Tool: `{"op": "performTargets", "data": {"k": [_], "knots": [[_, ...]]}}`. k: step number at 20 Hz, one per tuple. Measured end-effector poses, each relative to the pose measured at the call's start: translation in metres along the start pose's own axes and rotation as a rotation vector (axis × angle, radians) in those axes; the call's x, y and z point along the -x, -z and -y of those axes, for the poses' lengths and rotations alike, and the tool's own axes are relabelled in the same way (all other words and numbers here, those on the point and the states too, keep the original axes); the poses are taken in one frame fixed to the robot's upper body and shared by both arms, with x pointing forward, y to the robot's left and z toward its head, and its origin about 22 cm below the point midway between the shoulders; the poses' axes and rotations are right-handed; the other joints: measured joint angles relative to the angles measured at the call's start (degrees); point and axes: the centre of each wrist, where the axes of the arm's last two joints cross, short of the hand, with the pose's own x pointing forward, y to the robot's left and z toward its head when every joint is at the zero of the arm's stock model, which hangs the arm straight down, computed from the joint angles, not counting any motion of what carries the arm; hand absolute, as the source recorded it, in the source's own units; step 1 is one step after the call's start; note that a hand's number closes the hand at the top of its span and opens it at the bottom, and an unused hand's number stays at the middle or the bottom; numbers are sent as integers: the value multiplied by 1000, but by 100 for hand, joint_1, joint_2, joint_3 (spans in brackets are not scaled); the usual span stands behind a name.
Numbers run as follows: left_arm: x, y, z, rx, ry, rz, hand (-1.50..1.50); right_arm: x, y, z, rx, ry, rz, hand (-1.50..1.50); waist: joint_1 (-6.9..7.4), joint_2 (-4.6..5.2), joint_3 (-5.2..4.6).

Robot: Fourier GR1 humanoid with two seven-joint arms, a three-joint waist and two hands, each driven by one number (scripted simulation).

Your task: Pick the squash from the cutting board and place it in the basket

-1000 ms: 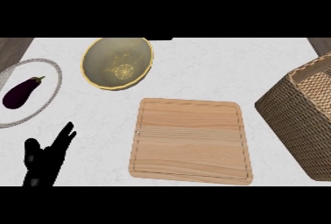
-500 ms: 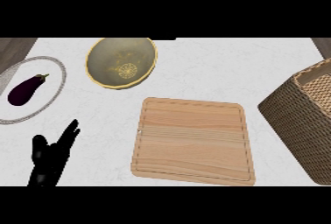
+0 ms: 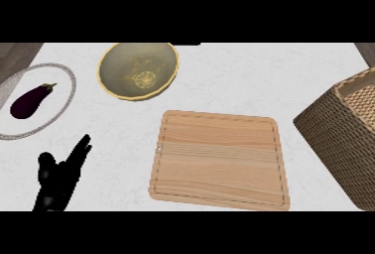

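Change since earlier: the whole view sits slightly further right than half a second ago; the left hand stands a touch more upright, and the basket shows less of its side at the right edge.
Squash: I cannot see it anywhere; no squash shows on the board, in the basket or on the counter.
Cutting board: the pale wooden cutting board lies flat in the middle of the white marbled counter, its grain running across, its top bare.
Basket: a brown woven basket stands at the right edge, well apart from the board's right side, partly cut off by the frame; only a corner of its light inner wall shows.
Bowl: a round olive-green bowl with a yellow rim sits beyond the board, toward the left, with a small yellow pattern inside.
Plate: a grey-rimmed plate lies at the far left, partly out of frame.
Eggplant: a dark purple eggplant rests on that plate, stem end pointing up and right.
Left hand: black, at the lower left corner, left of the board and apart from it, fingers straight and pointing upward, holding nothing.
Right hand: out of sight.
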Motion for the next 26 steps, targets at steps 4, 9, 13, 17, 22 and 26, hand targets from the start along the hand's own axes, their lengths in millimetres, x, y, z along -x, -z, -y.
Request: {"op": "performTargets", "data": {"k": [4, 9, 13, 17, 22, 26], "knots": [[1, 1, 1, 2, -3, 6, 0, 15, 3, 3, 22, -132, -17, -150, 11, 1, 4], [2, -1, -2, 7, 0, 6, 0, 26, 10, 16, 24, -219, 22, -150, 23, -5, 1], [-1, -1, -2, -3, 7, -7, 0, 30, 15, 37, 41, -208, 50, -150, 18, -1, -10], [-1, -1, -4, 2, 7, -6, 0, 40, 15, 49, 75, -146, 52, -150, -2, -10, -13], [-1, 1, -3, 5, 2, 0, 0, 45, 11, 74, 151, -58, 11, -150, 6, -9, -9], [0, 1, -2, 4, -2, 9, 0, 50, -7, 104, 213, -27, -33, -150, 12, 4, -3]]}}
